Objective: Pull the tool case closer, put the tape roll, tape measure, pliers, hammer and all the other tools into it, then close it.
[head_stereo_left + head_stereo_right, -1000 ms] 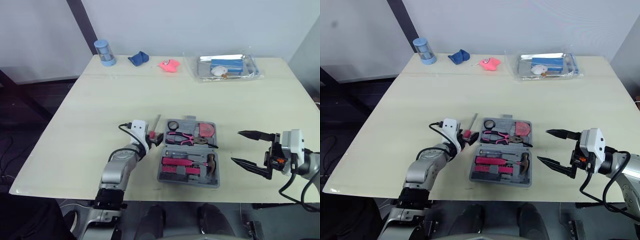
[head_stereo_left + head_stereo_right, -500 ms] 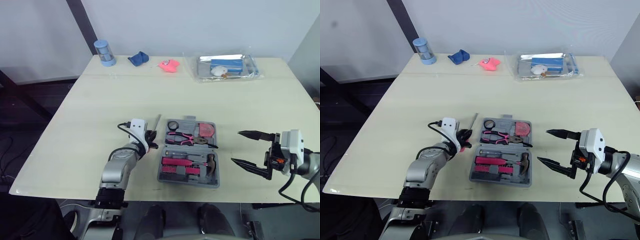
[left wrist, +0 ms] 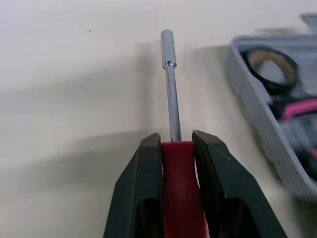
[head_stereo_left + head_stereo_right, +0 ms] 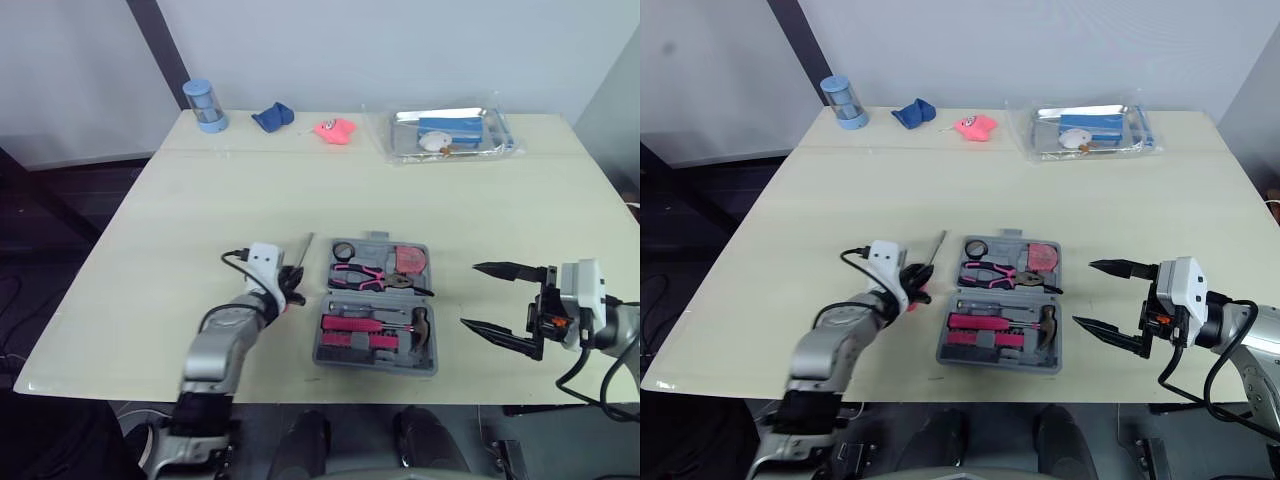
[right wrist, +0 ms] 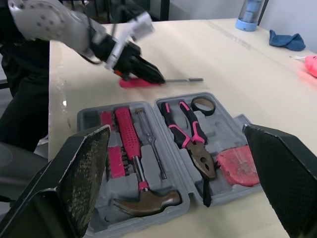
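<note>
The grey tool case (image 4: 330,352) lies open near the front edge of the table. In it are a black tape roll (image 4: 345,250), pink pliers (image 4: 365,275), a pink tape measure (image 4: 410,260) and a hammer (image 4: 417,330). Just left of the case, my left gripper (image 3: 177,141) is shut on the red handle of a screwdriver (image 3: 171,84). The tool's metal shaft points away across the table, low over the surface. To the right of the case my right gripper (image 4: 495,305) stands open, with nothing between its fingers.
Along the far edge stand a blue cylinder (image 4: 204,105), a blue cloth (image 4: 272,117), a pink object (image 4: 334,129) and a plastic-wrapped tray (image 4: 452,133). The table's front edge runs just below the case.
My left gripper has shut on the screwdriver's red handle, and that arm has drawn slightly left. The right arm has not moved.
</note>
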`<state>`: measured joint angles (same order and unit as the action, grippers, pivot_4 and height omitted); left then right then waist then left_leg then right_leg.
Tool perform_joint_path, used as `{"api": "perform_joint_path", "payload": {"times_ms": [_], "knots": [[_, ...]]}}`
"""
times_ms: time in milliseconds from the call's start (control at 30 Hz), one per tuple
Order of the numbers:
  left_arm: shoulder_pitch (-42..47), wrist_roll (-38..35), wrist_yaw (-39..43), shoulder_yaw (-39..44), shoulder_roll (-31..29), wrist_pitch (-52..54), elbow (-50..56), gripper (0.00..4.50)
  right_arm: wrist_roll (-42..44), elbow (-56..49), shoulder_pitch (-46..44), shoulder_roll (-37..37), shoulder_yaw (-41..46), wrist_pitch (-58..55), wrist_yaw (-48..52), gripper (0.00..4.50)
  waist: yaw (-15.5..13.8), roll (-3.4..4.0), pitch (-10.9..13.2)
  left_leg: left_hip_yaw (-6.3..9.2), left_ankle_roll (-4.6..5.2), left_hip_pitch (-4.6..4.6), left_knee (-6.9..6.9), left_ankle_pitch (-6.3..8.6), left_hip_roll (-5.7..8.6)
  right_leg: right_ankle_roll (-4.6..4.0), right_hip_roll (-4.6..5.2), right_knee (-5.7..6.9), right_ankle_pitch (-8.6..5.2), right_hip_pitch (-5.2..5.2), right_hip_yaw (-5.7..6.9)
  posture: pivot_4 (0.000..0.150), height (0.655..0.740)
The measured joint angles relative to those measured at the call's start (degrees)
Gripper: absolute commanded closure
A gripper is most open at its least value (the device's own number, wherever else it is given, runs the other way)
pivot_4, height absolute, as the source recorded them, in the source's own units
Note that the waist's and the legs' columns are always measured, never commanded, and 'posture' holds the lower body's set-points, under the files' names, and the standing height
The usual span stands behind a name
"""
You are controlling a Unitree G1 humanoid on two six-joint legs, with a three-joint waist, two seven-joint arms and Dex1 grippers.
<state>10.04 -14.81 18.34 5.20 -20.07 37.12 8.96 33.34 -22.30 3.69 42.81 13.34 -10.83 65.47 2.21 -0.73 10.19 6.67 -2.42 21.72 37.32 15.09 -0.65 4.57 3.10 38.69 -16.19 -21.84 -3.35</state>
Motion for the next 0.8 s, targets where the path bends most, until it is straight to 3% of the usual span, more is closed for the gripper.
{"api": "perform_joint_path", "payload": {"times_ms": [367,467,800], "knots": [[-9.1,-6.9,10.3,6.2,-9.7,2.4,11.4,4.05,3.0,0.0,-0.5,0.0,-1.4,-1.2,2.3,0.0,-0.2,-0.02,0.0,0.04,0.01,0.05,-0.02,0.0,0.0,0.0,0.04,-0.15,0.0,0.03,0.08,0.15,0.74],[-11.8,-9.2,21.5,5.6,-17.1,-2.2,14.4,4.05,3.2,0.5,-0.7,0.2,-1.4,-1.4,2.8,0.0,-0.2,0.0,0.0,0.03,0.0,0.04,-0.03,0.0,0.0,-0.01,0.04,-0.16,0.0,0.04,0.09,0.15,0.74],[-6.4,-9.9,42.0,-0.5,-26.6,-11.8,10.0,4.05,2.3,2.3,-1.6,0.4,-1.4,-1.3,3.2,0.0,-0.2,0.05,0.1,0.04,0.02,0.1,-0.12,0.01,0.0,-0.01,0.04,-0.35,0.0,0.07,0.12,0.15,0.74]]}}
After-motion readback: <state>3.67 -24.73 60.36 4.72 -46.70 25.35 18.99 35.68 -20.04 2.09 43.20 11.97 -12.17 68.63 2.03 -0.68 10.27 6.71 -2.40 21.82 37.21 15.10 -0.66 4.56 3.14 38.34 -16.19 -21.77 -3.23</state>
